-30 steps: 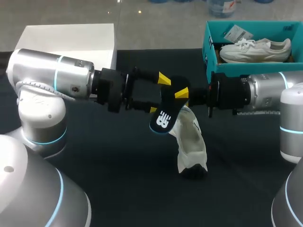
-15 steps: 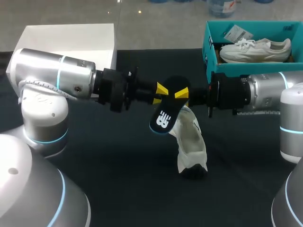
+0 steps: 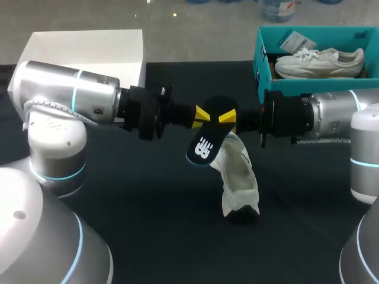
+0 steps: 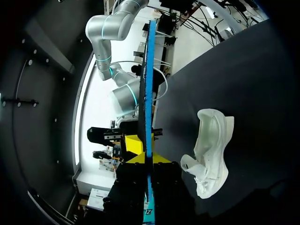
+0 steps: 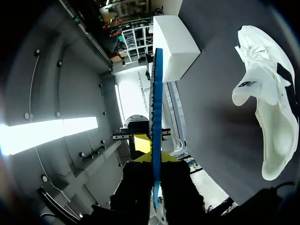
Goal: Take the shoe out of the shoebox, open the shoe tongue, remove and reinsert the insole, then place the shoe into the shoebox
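Left arm and right arm face each other, fingers clamped.

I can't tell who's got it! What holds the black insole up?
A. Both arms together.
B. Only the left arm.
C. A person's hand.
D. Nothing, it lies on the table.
A: the insole is pinched at once in the jaws of the left arm and of the right arm.
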